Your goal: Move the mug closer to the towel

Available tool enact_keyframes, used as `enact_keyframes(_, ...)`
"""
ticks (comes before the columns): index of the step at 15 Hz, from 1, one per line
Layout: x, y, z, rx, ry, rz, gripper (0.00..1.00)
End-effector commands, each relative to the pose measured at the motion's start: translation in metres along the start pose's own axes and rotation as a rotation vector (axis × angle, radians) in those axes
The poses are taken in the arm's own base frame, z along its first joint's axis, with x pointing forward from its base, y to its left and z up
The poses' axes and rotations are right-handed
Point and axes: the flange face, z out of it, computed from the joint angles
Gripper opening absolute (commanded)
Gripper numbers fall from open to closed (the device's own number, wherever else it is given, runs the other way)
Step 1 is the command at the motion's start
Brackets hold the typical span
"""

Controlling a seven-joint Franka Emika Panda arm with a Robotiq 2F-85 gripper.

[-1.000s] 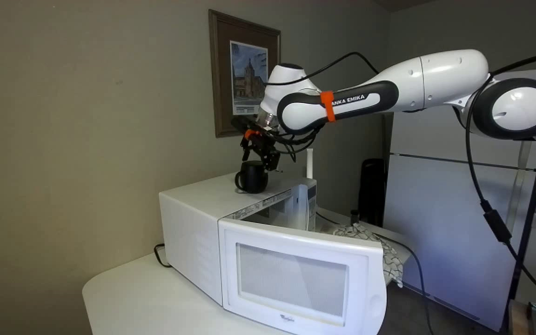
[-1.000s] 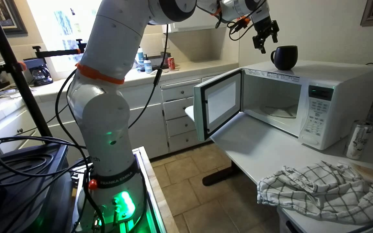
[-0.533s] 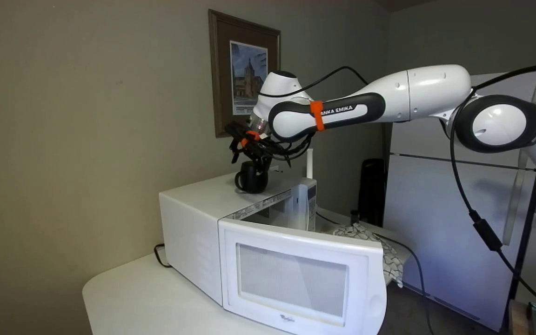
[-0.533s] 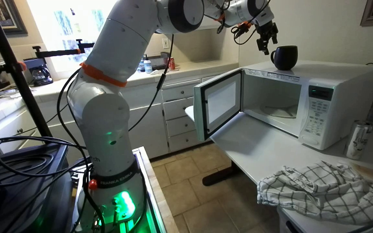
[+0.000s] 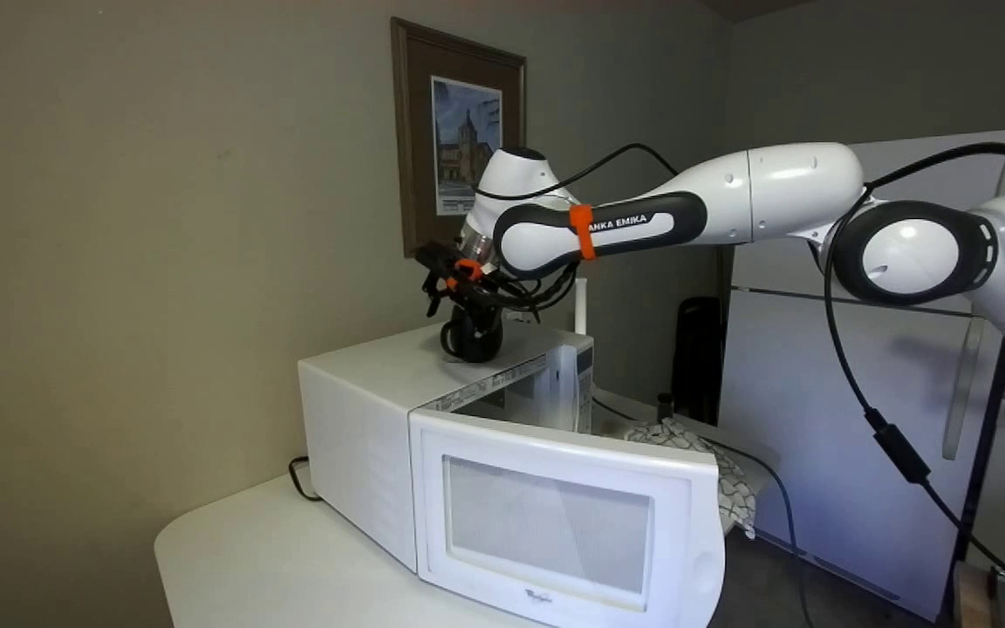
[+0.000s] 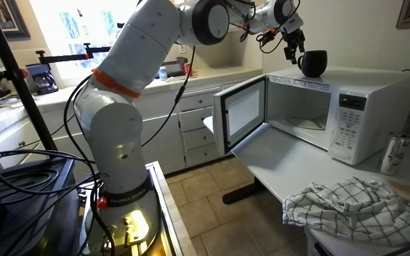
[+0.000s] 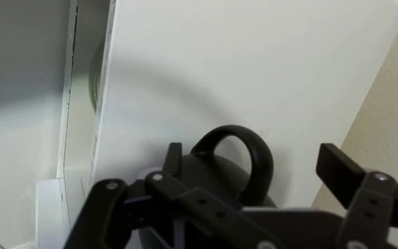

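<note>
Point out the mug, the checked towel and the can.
Mug [image 6: 314, 64]: in an exterior view, side of its dark body.
Towel [image 6: 354, 211]: in an exterior view, middle of its crumpled cloth.
Can [image 6: 393, 154]: in an exterior view, its printed side.

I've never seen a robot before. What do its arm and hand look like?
The arm is glossy white with rounded segments, black oval trim at a joint and orange bands around it. A black base ring reads FRANKA EMIKA. Black cables run along it. The gripper is black, with two blocky fingers and small pale screw heads.
</note>
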Motion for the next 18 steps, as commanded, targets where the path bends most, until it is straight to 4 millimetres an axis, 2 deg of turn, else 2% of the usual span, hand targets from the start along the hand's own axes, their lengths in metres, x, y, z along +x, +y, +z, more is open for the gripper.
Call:
enact_keyframes(1, -0.002, -0.005, 0.006, -0.016, -0.011, 0.019, 1.00)
enact_keyframes(10, 0.011, -0.002, 0.002, -0.128, 0.003, 0.087, 1.00)
enact_keyframes(18, 0.019, 0.008, 0.008, -0.229, 0.005, 0.122, 1.00)
